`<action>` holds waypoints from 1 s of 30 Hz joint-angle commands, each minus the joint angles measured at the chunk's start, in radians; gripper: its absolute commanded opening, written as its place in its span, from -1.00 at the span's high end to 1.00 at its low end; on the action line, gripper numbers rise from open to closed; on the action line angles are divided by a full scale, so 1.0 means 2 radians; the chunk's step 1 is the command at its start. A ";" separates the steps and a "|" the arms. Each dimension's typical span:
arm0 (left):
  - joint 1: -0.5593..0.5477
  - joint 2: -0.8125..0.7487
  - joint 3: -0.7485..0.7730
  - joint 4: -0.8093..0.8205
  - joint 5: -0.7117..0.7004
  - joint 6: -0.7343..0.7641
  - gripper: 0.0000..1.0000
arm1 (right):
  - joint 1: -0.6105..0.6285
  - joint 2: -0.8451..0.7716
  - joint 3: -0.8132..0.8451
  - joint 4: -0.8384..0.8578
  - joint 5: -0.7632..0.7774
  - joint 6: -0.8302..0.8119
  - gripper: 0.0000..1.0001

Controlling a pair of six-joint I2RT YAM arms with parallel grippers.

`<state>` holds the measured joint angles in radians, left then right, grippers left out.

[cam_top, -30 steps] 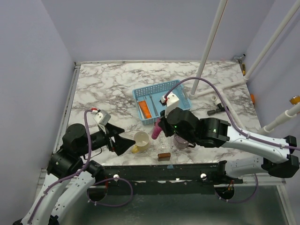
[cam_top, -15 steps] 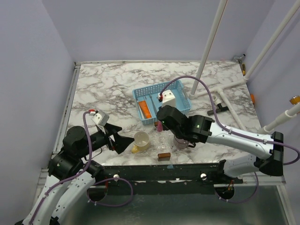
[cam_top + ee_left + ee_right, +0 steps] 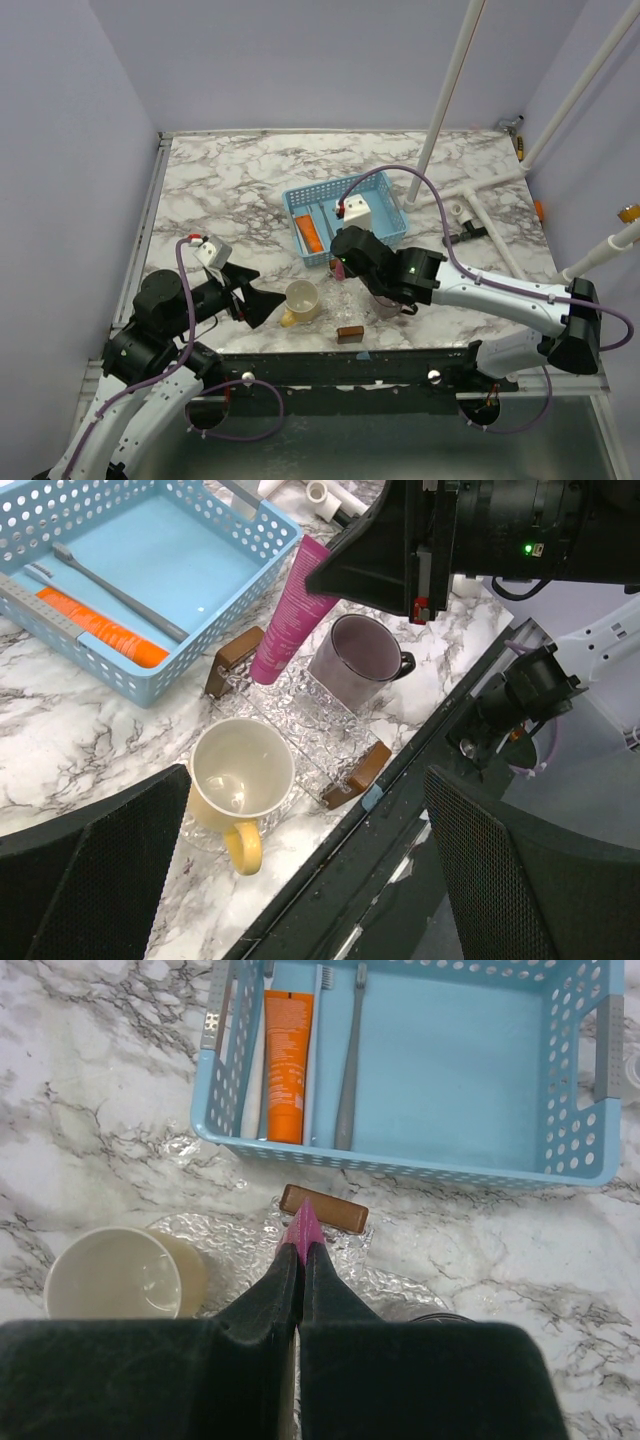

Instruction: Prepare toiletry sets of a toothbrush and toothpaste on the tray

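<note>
Under everything, the marble table (image 3: pixel 220 190), white with grey veins. Stretched across it from the right edge to the tray's near wall, the right arm (image 3: pixel 500 290) (hiding part of the tray from above). Low at the near left corner, the left arm (image 3: pixel 165 300).

Next in size, the tray (image 3: pixel 318 186): light blue, perforated sides, mid-table and skewed.

Clamped tight on the pink toothpaste (image 3: pixel 290 610), the right gripper (image 3: pixel 300 1260), fingers pressed together, the tube's flat end poking out past them. Tube tilted: upper end in the grip, lower end just outside the tray's near wall, over a clear crinkled sheet (image 3: pixel 300 725) (touching it or not, cannot tell).

Spread wide and holding nothing, the left gripper (image 3: pixel 258 293), aimed at the yellow mug (image 3: pixel 240 770). Mug upright near the tray's near-left corner, handle toward that gripper. Across the sheet, the purple-grey mug (image 3: pixel 358 658), upright, just beside the pink tube.

Inside the tray, along its left side: the orange toothpaste (image 3: pixel 286 1060) lying flat, the light blue toothbrush (image 3: pixel 312 1050) just beside it, then the grey toothbrush (image 3: pixel 350 1060) (all three roughly parallel).

Smallest: the brown block (image 3: pixel 235 660) between tray wall and sheet, close to the pink tube's lower end, and the second brown block (image 3: pixel 360 773) at the sheet's near end by the table edge.
</note>
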<state>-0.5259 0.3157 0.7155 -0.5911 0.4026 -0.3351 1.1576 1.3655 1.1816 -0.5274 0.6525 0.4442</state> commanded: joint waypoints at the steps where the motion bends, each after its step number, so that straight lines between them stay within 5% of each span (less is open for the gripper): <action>1: -0.002 0.002 -0.005 0.007 -0.009 0.006 -0.97 | -0.003 0.004 -0.005 0.024 0.012 0.002 0.99; 30: -0.001 0.005 -0.004 0.008 -0.013 0.006 -0.97 | -0.004 -0.033 -0.020 -0.002 0.001 0.017 0.99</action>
<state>-0.5259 0.3222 0.7155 -0.5892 0.3973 -0.3351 1.1526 1.3403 1.1355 -0.4896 0.6563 0.4595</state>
